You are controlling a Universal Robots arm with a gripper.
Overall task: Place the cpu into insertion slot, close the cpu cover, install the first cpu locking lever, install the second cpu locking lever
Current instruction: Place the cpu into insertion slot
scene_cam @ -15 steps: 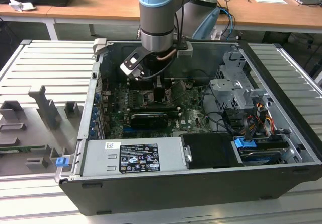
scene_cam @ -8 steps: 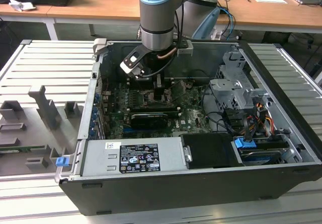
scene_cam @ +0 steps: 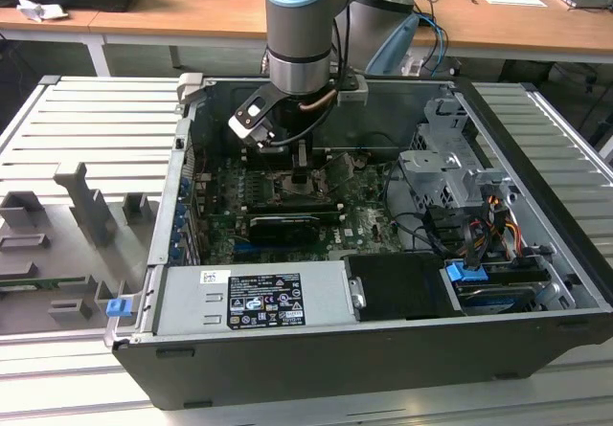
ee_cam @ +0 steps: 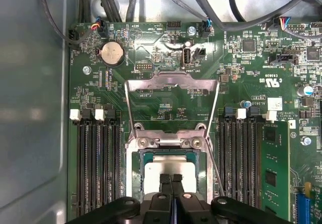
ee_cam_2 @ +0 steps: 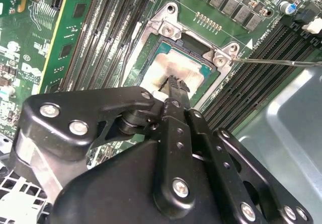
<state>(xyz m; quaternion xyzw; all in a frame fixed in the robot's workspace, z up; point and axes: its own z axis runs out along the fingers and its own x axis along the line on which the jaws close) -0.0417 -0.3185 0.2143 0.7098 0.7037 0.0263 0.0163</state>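
**Gripper tips on the chip**

The gripper (ee_cam: 171, 179) has its two fingers pressed together, holding nothing. Its tips touch the dull silver top of the cpu (ee_cam: 152, 176). The cpu lies flat inside the insertion slot (ee_cam: 134, 158). The cpu cover (ee_cam: 146, 84) is swung open (green board shows through its big window), so it is not over the cpu. A thin locking lever (ee_cam: 215, 168) runs beside the slot. In the exterior view the gripper (scene_cam: 300, 172) is inside the computer case (scene_cam: 383, 359), at 12 o'clock from the grey power box (scene_cam: 254, 297).
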